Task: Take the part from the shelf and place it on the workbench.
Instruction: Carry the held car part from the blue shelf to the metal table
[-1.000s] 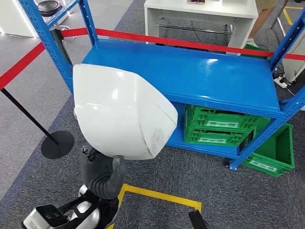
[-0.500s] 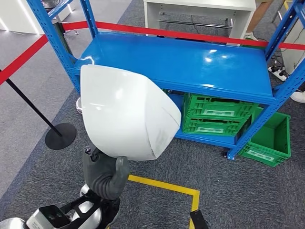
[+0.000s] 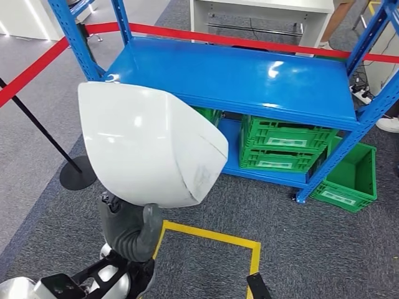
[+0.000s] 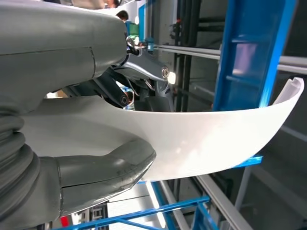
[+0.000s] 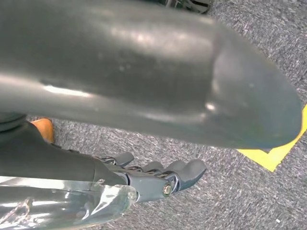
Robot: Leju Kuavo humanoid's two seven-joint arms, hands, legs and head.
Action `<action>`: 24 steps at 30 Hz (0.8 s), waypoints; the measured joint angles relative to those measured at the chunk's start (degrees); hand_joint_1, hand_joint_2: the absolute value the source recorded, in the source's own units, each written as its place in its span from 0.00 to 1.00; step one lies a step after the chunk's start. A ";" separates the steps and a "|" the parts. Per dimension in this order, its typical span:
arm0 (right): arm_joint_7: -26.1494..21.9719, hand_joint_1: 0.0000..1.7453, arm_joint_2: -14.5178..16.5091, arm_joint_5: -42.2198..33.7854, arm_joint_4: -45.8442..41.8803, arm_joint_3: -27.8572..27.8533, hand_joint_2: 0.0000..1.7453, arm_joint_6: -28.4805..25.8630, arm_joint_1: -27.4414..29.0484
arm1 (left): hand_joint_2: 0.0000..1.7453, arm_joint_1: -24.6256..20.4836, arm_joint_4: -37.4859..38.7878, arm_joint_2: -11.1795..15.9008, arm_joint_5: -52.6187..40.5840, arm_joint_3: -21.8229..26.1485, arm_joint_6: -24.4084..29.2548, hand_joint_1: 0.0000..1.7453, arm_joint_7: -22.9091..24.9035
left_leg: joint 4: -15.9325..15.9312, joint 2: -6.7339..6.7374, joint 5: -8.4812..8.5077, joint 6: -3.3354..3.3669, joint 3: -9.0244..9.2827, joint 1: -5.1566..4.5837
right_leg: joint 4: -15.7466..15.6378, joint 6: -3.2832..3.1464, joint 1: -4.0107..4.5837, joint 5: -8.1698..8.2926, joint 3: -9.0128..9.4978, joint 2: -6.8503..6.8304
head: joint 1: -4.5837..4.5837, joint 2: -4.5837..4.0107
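Stanchion base [image 3: 77, 172] and red barrier tape [image 3: 33, 73] stand at far left on grey carpet. Left hand [image 3: 129, 227] grips the lower edge of a large white curved shell part [image 3: 146, 146], thumb on one face and fingers [image 4: 145, 67] on the other, held aloft before the blue shelf [image 3: 235, 78]. Green crates [image 3: 282, 149] sit on the lower tier, another crate [image 3: 350, 180] on the floor at right; right hand [image 5: 159, 179] hangs over carpet, fingers loosely extended, holding nothing.
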 joint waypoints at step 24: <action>0.49 0.00 0.07 0.17 0.00 0.00 0.00 0.11 -0.54 | 1.00 -0.24 -0.35 1.04 0.03 -0.79 -0.56 1.00 0.00 | 9.86 -0.04 -3.74 -1.80 -3.85 0.14 | 0.25 -1.46 -0.58 0.94 -0.55 0.07 | -0.04 0.00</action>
